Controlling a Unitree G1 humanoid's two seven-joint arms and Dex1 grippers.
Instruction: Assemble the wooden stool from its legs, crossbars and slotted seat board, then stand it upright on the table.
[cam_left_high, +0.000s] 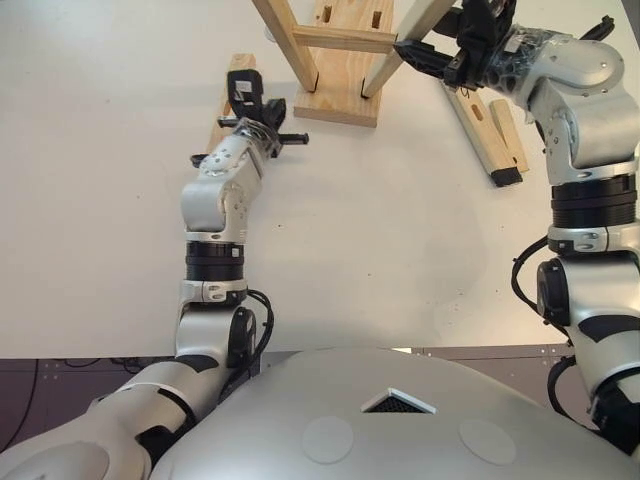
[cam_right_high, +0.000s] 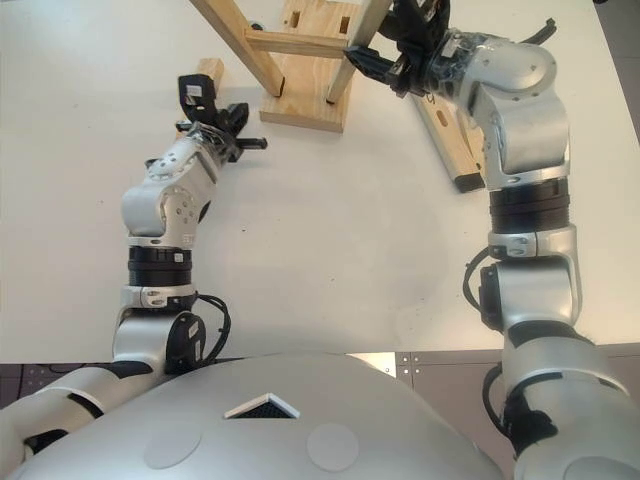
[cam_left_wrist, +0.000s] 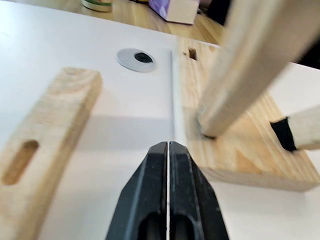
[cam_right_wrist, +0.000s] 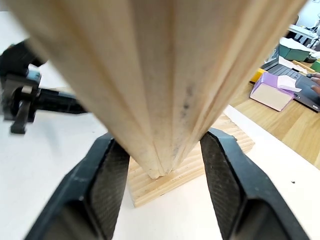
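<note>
White table (cam_left_high: 380, 250), with the seat board (cam_left_high: 345, 100) lying flat at the far middle; a left leg (cam_left_high: 290, 45) and a right leg (cam_left_high: 385, 68) stand up out of it, joined by a crossbar (cam_left_high: 345, 38). The right gripper (cam_left_high: 420, 50) pinches the right leg between spread jaws. The left gripper (cam_left_high: 292, 137), jaws pressed together and empty, points at the board's left edge.
</note>
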